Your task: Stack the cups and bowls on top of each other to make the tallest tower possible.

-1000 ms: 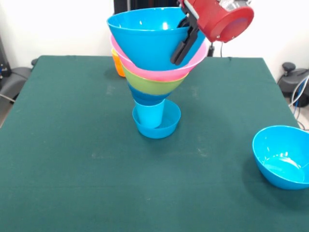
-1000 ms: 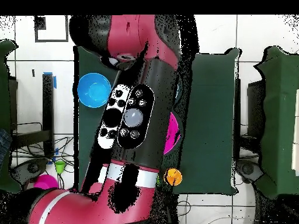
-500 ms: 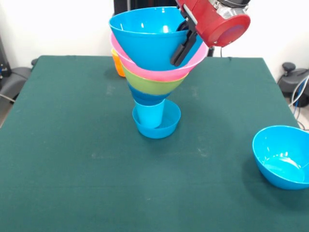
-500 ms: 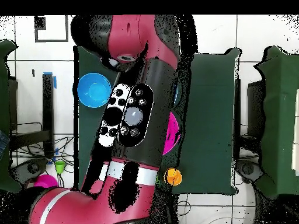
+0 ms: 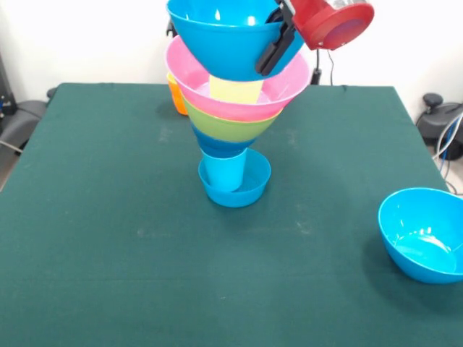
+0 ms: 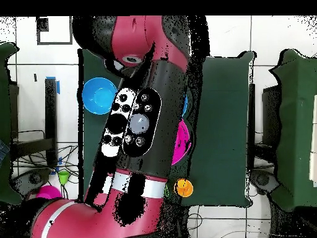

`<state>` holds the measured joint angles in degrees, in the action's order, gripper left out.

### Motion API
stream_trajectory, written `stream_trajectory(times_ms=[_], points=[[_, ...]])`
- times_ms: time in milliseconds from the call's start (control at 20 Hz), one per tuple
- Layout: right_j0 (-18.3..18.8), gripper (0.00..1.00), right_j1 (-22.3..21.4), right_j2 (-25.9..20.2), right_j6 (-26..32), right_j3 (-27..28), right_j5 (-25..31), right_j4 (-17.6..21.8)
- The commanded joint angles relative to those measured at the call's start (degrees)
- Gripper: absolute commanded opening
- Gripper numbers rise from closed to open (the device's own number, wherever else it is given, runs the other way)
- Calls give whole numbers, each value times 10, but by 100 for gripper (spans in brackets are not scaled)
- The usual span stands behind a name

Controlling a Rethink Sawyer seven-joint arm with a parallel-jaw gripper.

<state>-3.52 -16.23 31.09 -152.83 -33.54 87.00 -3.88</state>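
A big blue bowl [image 5: 228,32] is held up in the air, just above the tower [image 5: 235,123]. Its right rim is pinched by the black fingers [image 5: 278,40] of the red gripper [image 5: 273,45], one inside the bowl and one outside. The tower is stood near the far middle of the green worktop [image 5: 108,253]. At its bottom a small blue bowl [image 5: 242,189] is seen, with a light blue cup [image 5: 223,172] stood in it. Above the cup a blue part, a green bowl [image 5: 228,126] and a pink bowl [image 5: 282,83] are stacked, each wider than the one below. A yellow cup [image 5: 235,90] is sat inside the pink bowl, under the lifted bowl. An orange cup [image 5: 176,97] is partly hidden behind the tower, on the left. Another blue bowl [image 5: 423,235] is left alone at the right edge of the worktop, well apart from the tower. From above, most of the tower is covered by the arm [image 6: 139,124]; only the lone blue bowl [image 6: 99,95], a sliver of the lifted blue bowl, a piece of the pink bowl [image 6: 183,141] and the orange cup [image 6: 183,187] are seen.
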Motion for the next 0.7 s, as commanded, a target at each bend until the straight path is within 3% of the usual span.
stream_trajectory(times_ms=[50,300,700], points=[[7,0,0,-35,121,-34,17,48],[6,0,2,-51,92,-83,-37,40],[1,0,-10,-46,84,-113,-27,40]])
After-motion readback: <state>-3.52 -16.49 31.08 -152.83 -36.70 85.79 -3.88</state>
